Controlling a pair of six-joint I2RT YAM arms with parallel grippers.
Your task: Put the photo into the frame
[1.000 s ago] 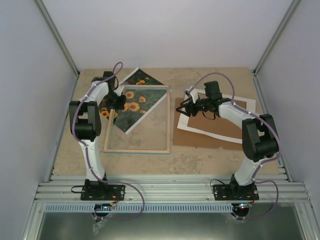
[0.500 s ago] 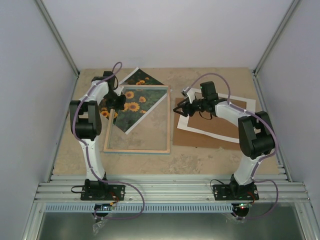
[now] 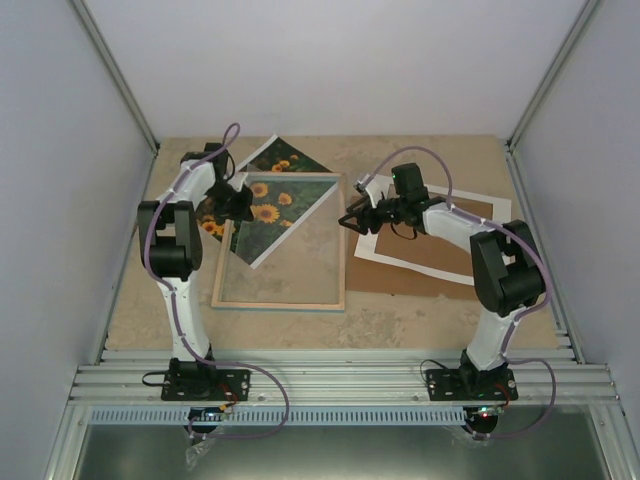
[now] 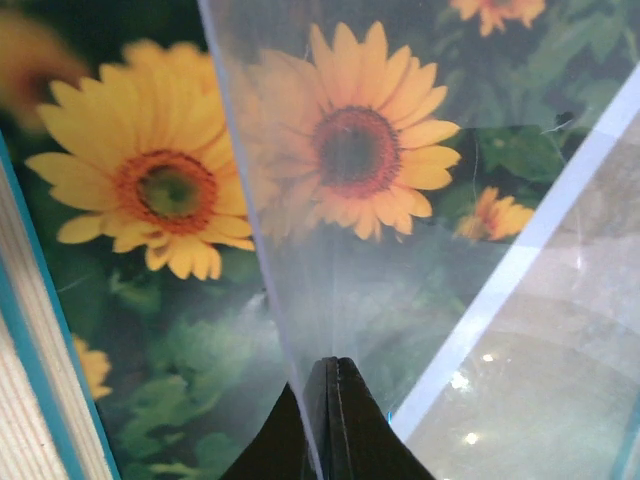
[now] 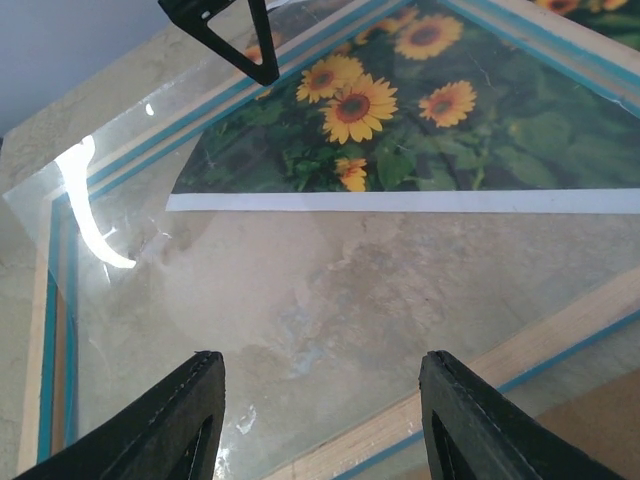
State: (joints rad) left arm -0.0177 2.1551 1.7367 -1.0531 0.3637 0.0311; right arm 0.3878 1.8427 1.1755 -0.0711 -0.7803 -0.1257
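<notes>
The frame (image 3: 280, 303) lies flat at the table's left centre, with light wood rails and a turquoise edge. The sunflower photo (image 3: 262, 212) lies tilted across its upper left, with corners sticking out past the rails. My left gripper (image 3: 238, 203) is shut on the edge of the clear pane (image 4: 400, 250), and the photo (image 4: 170, 190) shows sharp beside it and hazy through it. My right gripper (image 3: 350, 222) is open and empty just above the frame's right rail (image 5: 520, 345). The right wrist view shows the pane (image 5: 300, 270), the photo (image 5: 400, 130) and the left fingers (image 5: 255, 50).
A white mat (image 3: 364, 246) with a cut-out lies on a brown backing board (image 3: 400, 281) to the right of the frame, under my right arm. Grey walls close in both sides and the back.
My right gripper has moved left from over the mat to the frame's right rail. The frame has shifted slightly right. The left gripper has stayed put.
</notes>
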